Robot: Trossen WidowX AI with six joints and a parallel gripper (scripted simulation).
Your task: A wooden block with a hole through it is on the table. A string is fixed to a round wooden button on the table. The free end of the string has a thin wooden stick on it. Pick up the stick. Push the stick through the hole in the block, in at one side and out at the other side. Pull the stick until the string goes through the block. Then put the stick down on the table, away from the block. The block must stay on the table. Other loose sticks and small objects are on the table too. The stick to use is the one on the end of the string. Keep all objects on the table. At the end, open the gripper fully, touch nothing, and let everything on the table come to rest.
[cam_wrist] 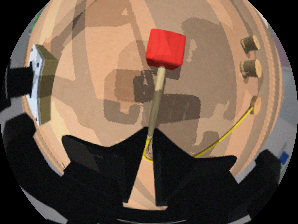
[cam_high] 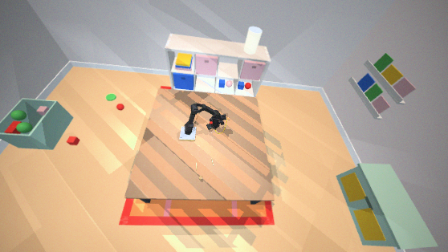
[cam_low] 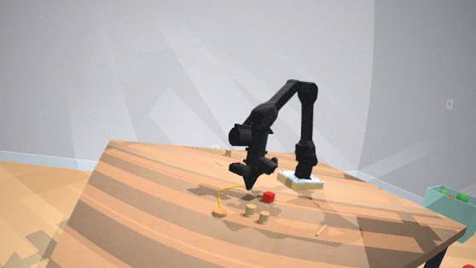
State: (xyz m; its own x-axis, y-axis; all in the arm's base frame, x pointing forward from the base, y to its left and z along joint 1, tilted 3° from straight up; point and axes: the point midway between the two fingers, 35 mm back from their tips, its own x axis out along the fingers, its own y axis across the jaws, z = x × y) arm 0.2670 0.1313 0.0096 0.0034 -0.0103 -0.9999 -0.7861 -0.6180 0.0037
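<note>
stick: the thin wooden stick (cam_low: 257, 193) (cam_wrist: 157, 95) was picked up, its rear end in the claw and its free end pointing at the red block.
claw: the claw (cam_high: 217, 121) (cam_low: 250, 188) (cam_wrist: 150, 131) was clamped on the stick, low over the bench (cam_high: 241, 176) (cam_low: 171, 222) (cam_wrist: 100, 45).
stick from claw: it ran out from between the fingertips, with its far end at the near face of the red block (cam_high: 211, 123) (cam_low: 268, 197) (cam_wrist: 166, 48); whether it touched or had just entered could not be told.
hole: it did not show in any view.
string: the yellow string (cam_low: 219, 197) (cam_wrist: 227, 134) looped by the fingertips and ran to the round button (cam_low: 219, 212) (cam_wrist: 256, 105).
done: the grasp, and, it seemed, the lining up.
left: pushing through, taking the stick on the far side, drawing the string through, laying the stick down away from the block, opening fully.
bystanders: two short pegs (cam_low: 250, 210) (cam_wrist: 251, 68) stood near the button; a loose stick (cam_low: 321, 230) lay well apart.
risk: a tip off the hole would probably have shoved the block.
</note>
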